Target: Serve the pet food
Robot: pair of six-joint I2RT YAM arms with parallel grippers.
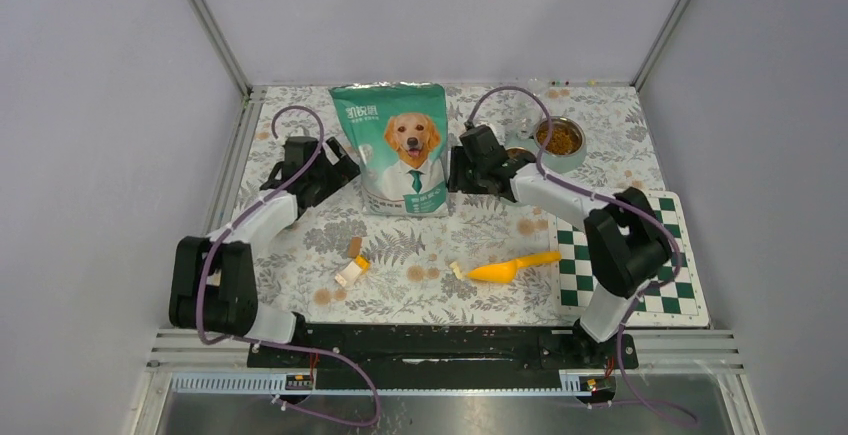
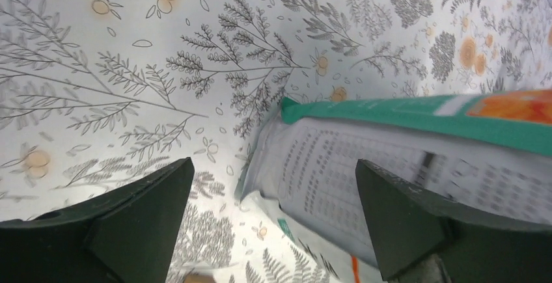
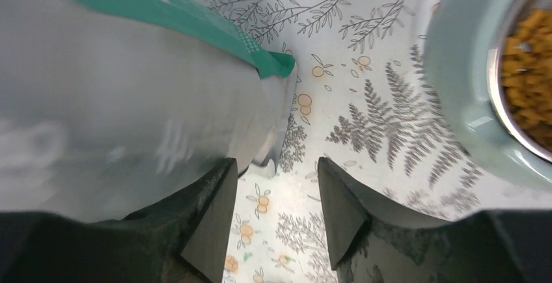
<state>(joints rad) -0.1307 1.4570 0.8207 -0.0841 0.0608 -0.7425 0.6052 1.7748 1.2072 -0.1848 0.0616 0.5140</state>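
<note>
The teal pet food bag (image 1: 403, 150) with a golden retriever stands upright at the back middle of the table. My left gripper (image 1: 342, 171) is open beside the bag's left edge; in the left wrist view the gripper (image 2: 273, 192) has its jaws wide apart with the bag's side (image 2: 403, 166) ahead and to the right. My right gripper (image 1: 460, 171) is open at the bag's right edge; in the right wrist view the gripper (image 3: 276, 185) holds nothing, and the bag (image 3: 130, 88) lies against its left finger. Brown kibble (image 1: 562, 138) fills a bowl (image 1: 578, 160).
The teal-rimmed bowl (image 3: 455, 101) with kibble (image 3: 527, 68) sits just right of my right gripper. A yellow scoop (image 1: 510, 268) lies at the front centre. Small toy blocks (image 1: 352, 267) lie front left. A green checkerboard mat (image 1: 640, 255) covers the right side.
</note>
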